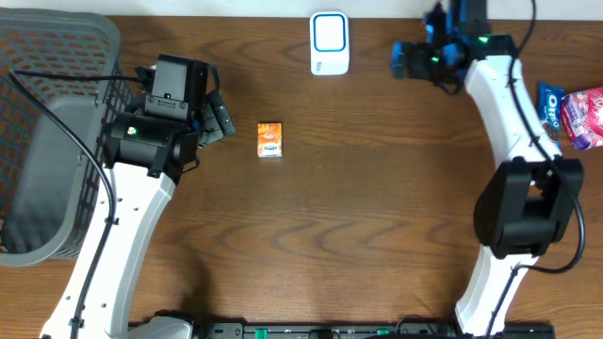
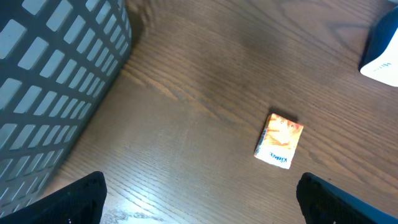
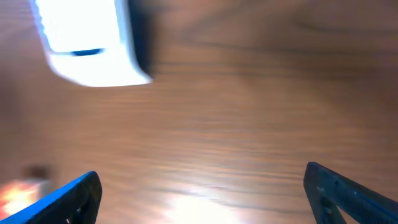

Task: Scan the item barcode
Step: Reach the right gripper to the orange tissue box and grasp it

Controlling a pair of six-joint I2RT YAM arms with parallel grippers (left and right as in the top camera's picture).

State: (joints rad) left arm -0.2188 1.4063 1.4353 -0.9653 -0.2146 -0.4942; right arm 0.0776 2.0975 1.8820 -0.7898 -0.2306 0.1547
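An orange box (image 1: pixel 269 138) lies in plain view, below-left of the white scanner (image 1: pixel 330 43). Snack packets (image 1: pixel 570 115) sit far right of it, and a mesh basket (image 1: pixel 58 36) far left. The left gripper (image 2: pixel 199 199) and right gripper (image 3: pixel 202 193) are spread wide (neither touching anything).

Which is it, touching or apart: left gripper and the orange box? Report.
Apart. Left wrist view shows bare table between the orange box and the open left gripper.

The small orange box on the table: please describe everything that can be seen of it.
The small orange box is a flat rectangular carton, orange with a white band and blue lettering at one end. It lies flat, printed face up, on the wooden table; nothing else touches it.
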